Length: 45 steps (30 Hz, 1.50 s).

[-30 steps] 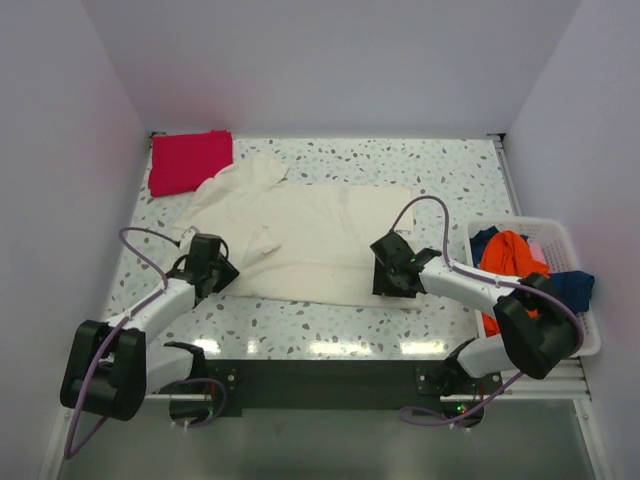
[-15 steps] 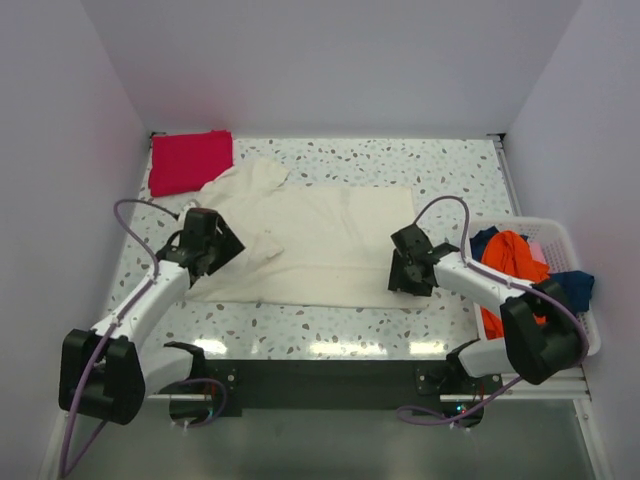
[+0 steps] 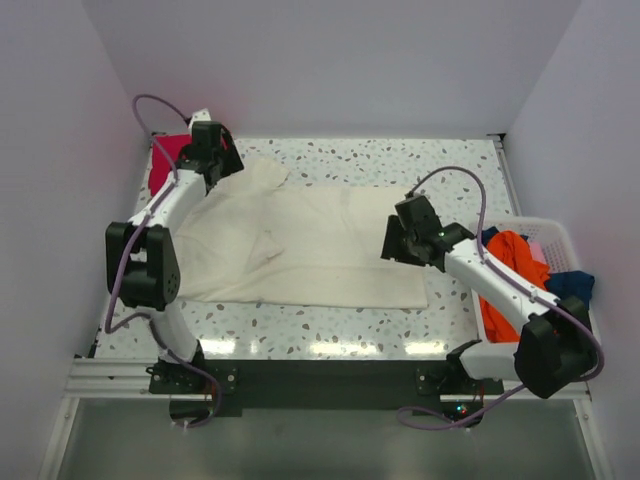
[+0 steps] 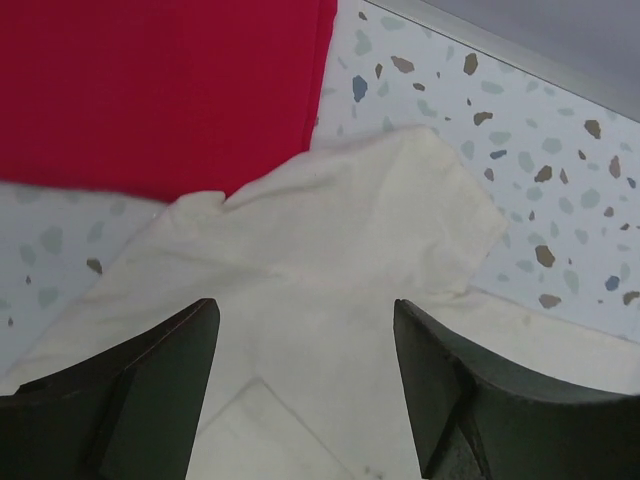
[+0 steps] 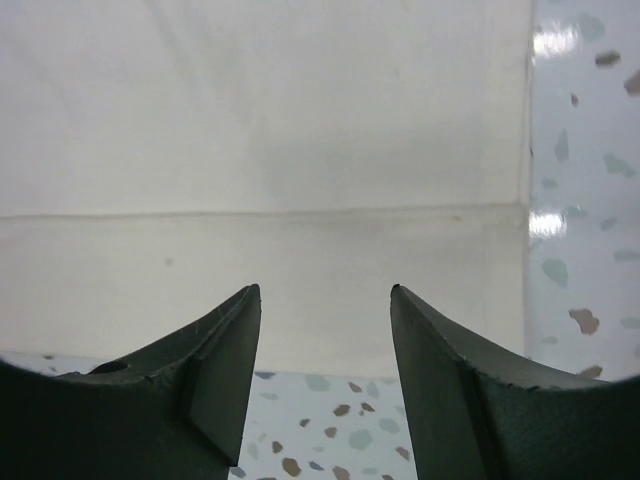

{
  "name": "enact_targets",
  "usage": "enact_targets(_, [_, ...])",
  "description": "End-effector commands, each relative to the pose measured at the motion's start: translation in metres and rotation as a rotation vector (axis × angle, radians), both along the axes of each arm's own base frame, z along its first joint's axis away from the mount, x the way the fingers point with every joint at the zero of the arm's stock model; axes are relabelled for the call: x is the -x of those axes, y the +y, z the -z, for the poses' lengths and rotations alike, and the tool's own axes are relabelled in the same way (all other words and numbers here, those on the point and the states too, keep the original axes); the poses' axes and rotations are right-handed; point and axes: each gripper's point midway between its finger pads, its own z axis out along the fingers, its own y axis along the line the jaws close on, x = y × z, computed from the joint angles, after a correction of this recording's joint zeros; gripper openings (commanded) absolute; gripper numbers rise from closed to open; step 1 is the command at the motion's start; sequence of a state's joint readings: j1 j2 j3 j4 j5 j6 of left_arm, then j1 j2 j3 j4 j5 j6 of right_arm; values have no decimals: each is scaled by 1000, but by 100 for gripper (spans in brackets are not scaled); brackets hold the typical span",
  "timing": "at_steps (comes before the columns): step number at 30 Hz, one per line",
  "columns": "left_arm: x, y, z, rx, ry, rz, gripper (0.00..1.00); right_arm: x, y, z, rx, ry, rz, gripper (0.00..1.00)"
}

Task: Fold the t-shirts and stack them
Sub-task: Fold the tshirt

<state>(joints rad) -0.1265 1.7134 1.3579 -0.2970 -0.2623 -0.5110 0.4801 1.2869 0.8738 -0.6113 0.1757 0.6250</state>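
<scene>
1. Speckled worktop [image 3: 400,160] between white walls carries everything.
2. Left hand [image 4: 302,320] gapes wide and holds nothing; the red t-shirt [image 4: 150,90] lies just beyond it, and a sleeve of the cream t-shirt [image 3: 310,250] lies beneath it.
3. Right hand [image 5: 325,292] is partly open and empty above that shirt's right hem.
4. Basket [image 3: 560,232] to its right holds an orange t-shirt [image 3: 512,255] and a blue t-shirt [image 3: 572,286].

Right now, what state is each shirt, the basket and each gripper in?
Large cream cloth t-shirt: spread flat, unheld.
Bright red cloth t-shirt: folded, far left corner.
Orange t-shirt: crumpled in the basket.
Blue t-shirt: crumpled, draped over basket rim.
White plastic basket: holding unfolded shirts.
Left gripper: open, empty.
Right gripper: open, empty.
</scene>
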Motion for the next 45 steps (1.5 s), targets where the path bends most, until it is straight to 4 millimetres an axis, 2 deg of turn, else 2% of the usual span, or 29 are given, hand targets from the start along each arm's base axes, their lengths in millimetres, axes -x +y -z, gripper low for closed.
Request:
enact_targets(1, [-47, 21, 3, -170, 14, 116, 75, -45, 24, -48, -64, -164, -48, 58])
enact_targets(2, [-62, 20, 18, -175, 60, 138, 74, -54, 28, -53, -69, -193, -51, 58])
enact_targets(3, [-68, 20, 27, -179, 83, 143, 74, -64, 31, -58, -63, -211, -55, 58])
enact_targets(4, [-79, 19, 23, -181, 70, 158, 74, -70, 31, -61, -58, -222, -52, 58])
enact_targets(5, [-84, 17, 44, -179, 104, 177, 74, -75, 33, -62, -59, -230, -54, 58])
enact_targets(6, [-88, 16, 50, -182, 110, 186, 74, -83, 37, -69, -72, -257, -56, 58])
enact_targets(9, [-97, 17, 67, -208, 124, 202, 74, -96, 45, -64, -83, -257, -70, 58])
enact_targets(13, [-102, 22, 88, -226, 163, 209, 74, -103, 48, -47, -74, -230, -79, 57])
enact_targets(20, [-108, 12, 87, -188, 137, 257, 70, -101, 45, -33, -69, -207, -69, 57])
enact_targets(29, [-119, 10, 95, -181, 149, 259, 39, -100, 43, -25, -64, -188, -68, 57])
enact_targets(30, [-119, 9, 95, -175, 150, 257, 31, -100, 44, -25, -63, -187, -70, 57])
enact_targets(35, [-117, 9, 85, -169, 126, 247, 13, -104, 41, -23, -53, -192, -61, 57])
enact_targets(39, [-114, 9, 71, -169, 95, 243, 0, -119, 35, -24, -34, -207, -35, 57])
enact_targets(42, [-109, 8, 58, -160, 63, 246, 0, -139, 21, -26, -11, -223, 9, 56])
enact_targets(45, [-104, 5, 53, -146, 42, 251, 0, -166, -2, -26, 21, -245, 72, 56])
